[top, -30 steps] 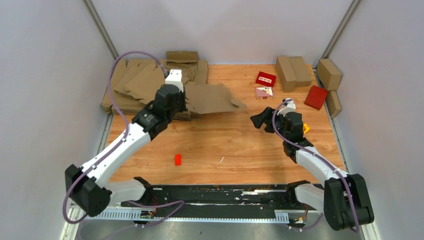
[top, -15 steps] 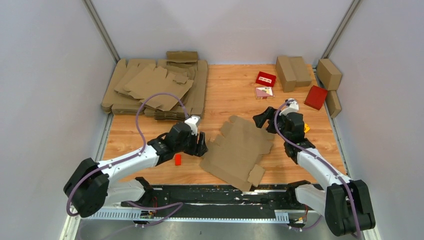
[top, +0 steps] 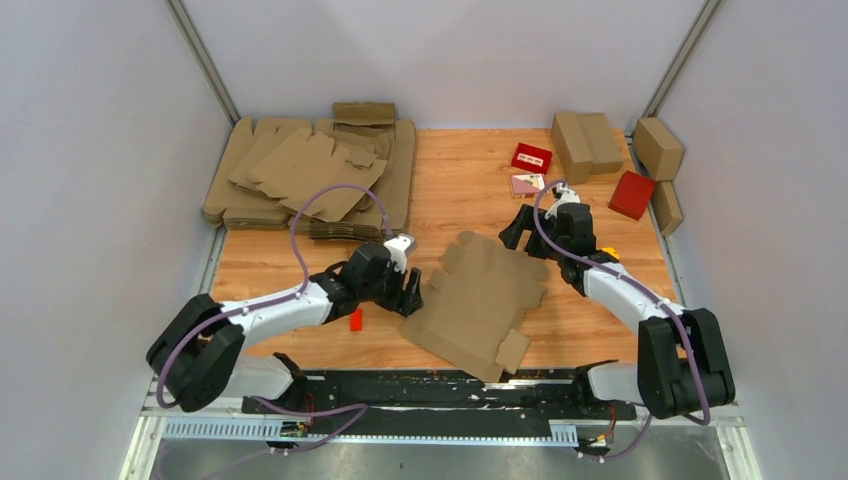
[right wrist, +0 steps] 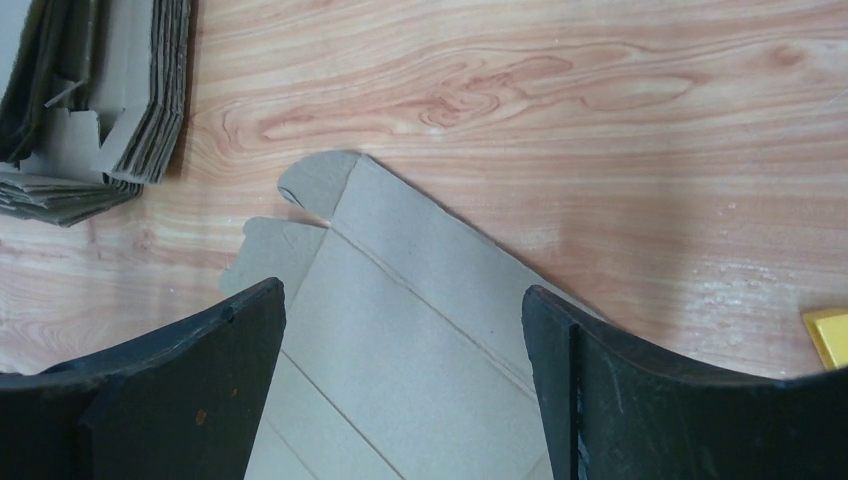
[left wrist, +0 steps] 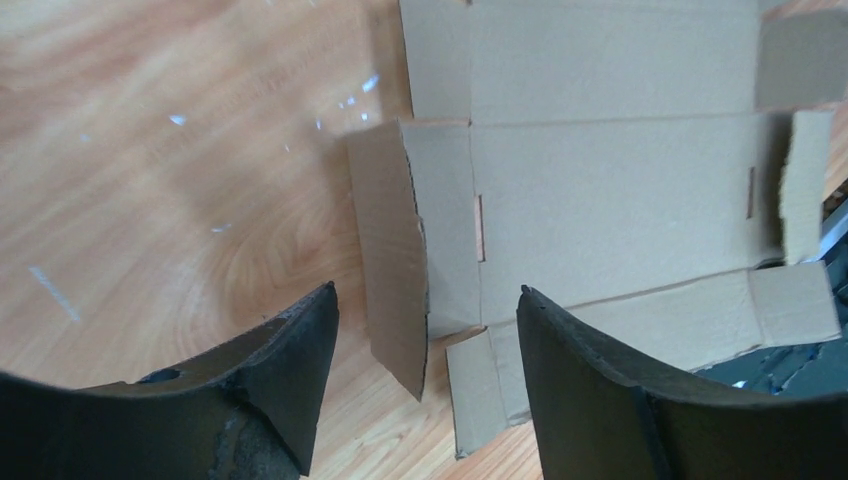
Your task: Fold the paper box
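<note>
The left claw (top: 408, 291) stands open and empty just beside the left edge of the paper box (top: 482, 300), with a raised flap (left wrist: 390, 250) right ahead of it. The right claw (top: 516, 228), also open, hovers over the far corner. The flat sheet lies between them on the worktop (top: 470, 180), nearer the left arm.

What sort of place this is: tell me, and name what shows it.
Probably an enclosed robot test cell for box folding: grey walls around a wooden table, a stack of flat cardboard cut-outs far left, and folded brown cartons far right.
</note>
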Action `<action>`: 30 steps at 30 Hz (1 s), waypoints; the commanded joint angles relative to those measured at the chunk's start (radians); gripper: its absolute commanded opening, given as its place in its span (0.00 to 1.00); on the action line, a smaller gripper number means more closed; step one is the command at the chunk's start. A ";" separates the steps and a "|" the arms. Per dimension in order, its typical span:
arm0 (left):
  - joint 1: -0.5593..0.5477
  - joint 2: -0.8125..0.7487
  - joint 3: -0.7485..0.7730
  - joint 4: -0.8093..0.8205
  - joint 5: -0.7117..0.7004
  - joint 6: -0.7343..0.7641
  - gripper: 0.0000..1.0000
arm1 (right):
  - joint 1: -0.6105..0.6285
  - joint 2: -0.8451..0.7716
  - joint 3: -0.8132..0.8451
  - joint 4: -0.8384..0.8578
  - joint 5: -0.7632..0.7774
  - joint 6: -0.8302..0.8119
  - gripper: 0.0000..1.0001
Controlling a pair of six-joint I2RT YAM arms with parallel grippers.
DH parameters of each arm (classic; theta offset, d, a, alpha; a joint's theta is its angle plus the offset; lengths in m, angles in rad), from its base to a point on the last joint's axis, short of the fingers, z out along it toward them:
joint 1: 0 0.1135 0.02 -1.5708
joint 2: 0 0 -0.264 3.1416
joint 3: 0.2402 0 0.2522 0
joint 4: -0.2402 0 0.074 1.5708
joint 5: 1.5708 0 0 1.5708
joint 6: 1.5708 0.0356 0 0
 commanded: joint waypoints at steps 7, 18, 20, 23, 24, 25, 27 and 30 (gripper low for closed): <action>0.000 0.086 -0.025 0.121 0.024 0.093 0.19 | 0.003 -0.072 0.005 -0.023 0.004 -0.011 0.88; -0.001 -0.037 0.086 0.000 -0.070 0.132 0.03 | 0.026 -0.045 -0.001 0.044 -0.003 -0.003 0.88; -0.001 -0.041 0.092 0.009 -0.086 0.151 0.02 | 0.031 -0.045 -0.007 0.057 -0.003 -0.005 0.88; -0.001 -0.025 0.068 0.078 -0.064 0.166 0.01 | 0.045 -0.046 -0.018 0.084 -0.015 -0.016 0.90; -0.002 -0.015 0.058 0.102 -0.048 0.170 0.01 | 0.051 -0.043 -0.021 0.095 -0.025 -0.023 0.95; -0.003 0.000 0.049 0.119 -0.039 0.172 0.01 | 0.058 -0.041 -0.022 0.101 -0.034 -0.029 0.99; -0.003 0.042 0.053 0.119 -0.029 0.177 0.01 | 0.072 -0.033 -0.016 0.102 -0.037 -0.037 1.00; -0.003 0.098 0.079 0.088 -0.030 0.189 0.00 | 0.093 -0.024 -0.010 0.103 -0.036 -0.046 1.00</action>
